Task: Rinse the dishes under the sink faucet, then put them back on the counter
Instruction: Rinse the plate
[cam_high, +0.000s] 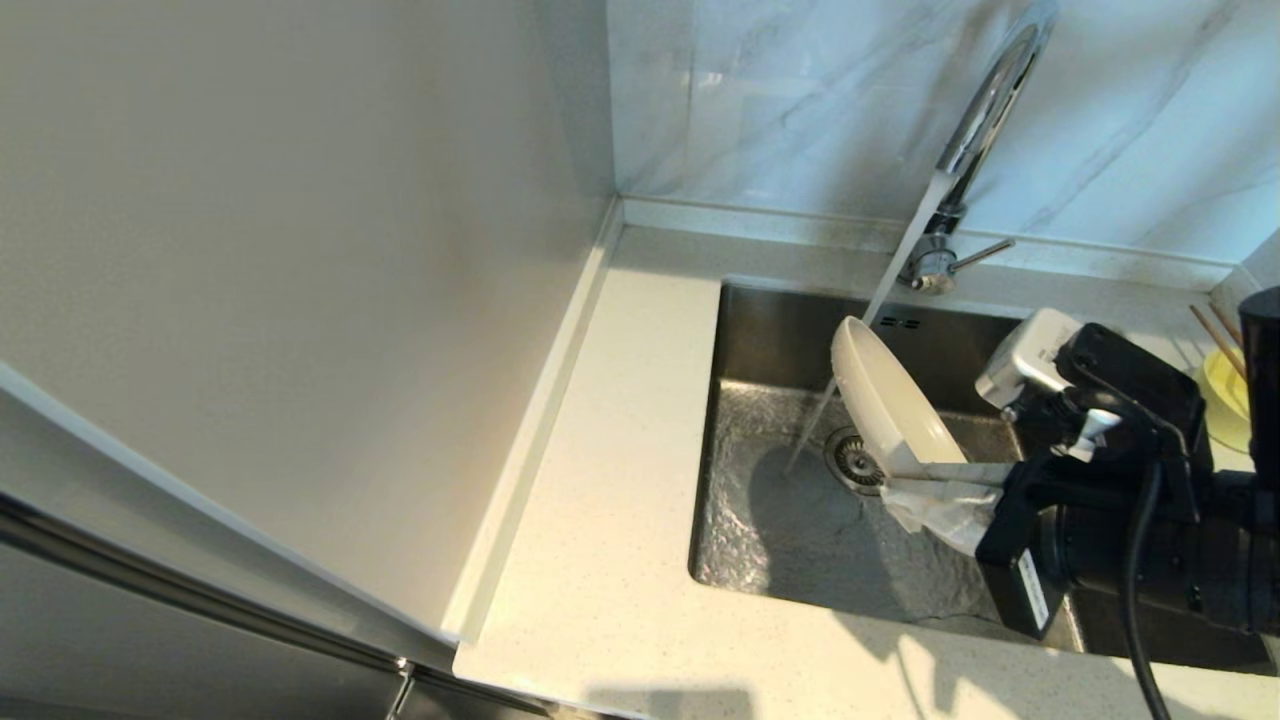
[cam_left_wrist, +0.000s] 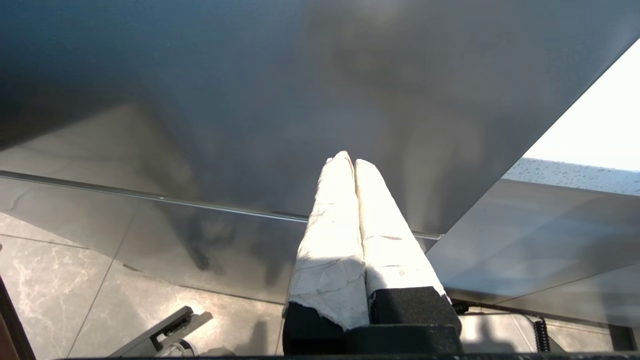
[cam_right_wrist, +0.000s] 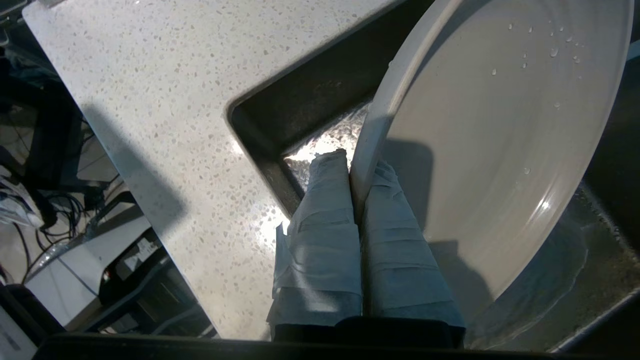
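Note:
My right gripper is shut on the rim of the white dish, holding it tilted on edge over the sink. Water streams from the chrome faucet, past the dish's upper rim, down beside the drain strainer. A few drops sit on the dish's inner face. The pale yellow bowl and brown chopsticks rest on the counter at the far right. My left gripper is shut and empty, parked low beside a grey cabinet panel, out of the head view.
The sink floor is wet. The faucet's side lever points right. A cream wall panel borders the counter on the left, and the marble wall stands behind. Bare counter lies left of the sink.

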